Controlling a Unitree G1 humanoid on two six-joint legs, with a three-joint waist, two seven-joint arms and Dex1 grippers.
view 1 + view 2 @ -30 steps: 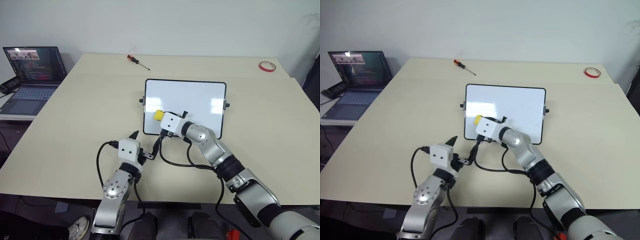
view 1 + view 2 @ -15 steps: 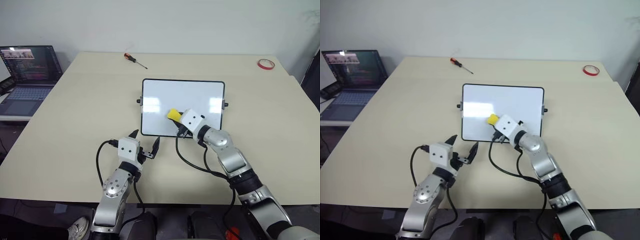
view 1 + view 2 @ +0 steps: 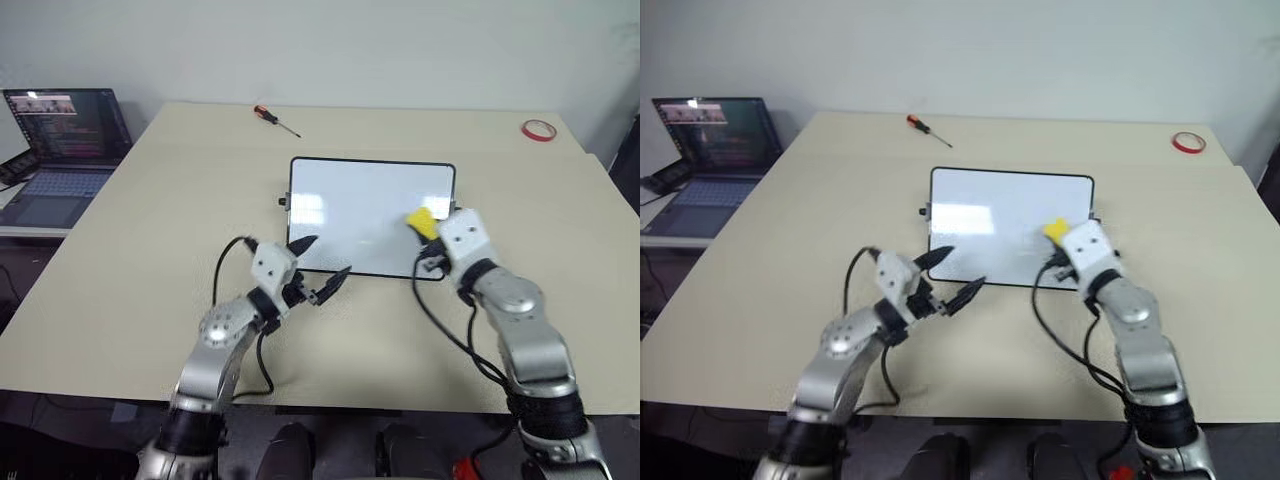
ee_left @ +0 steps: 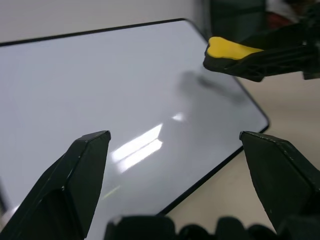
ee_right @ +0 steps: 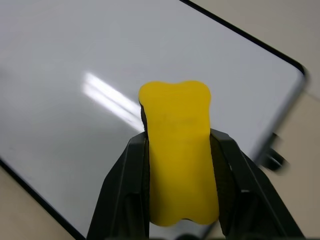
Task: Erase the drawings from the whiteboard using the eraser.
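Whiteboard (image 3: 370, 215): flat on the beige desk (image 3: 150, 260), surface white. Eraser (image 3: 422, 222), yellow: pinched in the right gripper (image 5: 177, 150) jaws, over the whiteboard's right edge. Left gripper (image 3: 318, 262): jaws spread, at the whiteboard's near-left corner. Screwdriver (image 3: 275, 120): beyond the whiteboard. Red tape ring (image 3: 537, 129): far right of the whiteboard

Bright, even light; glare streaks on the glossy whiteboard (image 3: 370, 212), and both wrist views blur toward their edges.

Yellow eraser (image 3: 1055, 231) over whiteboard's (image 3: 985, 200) right edge
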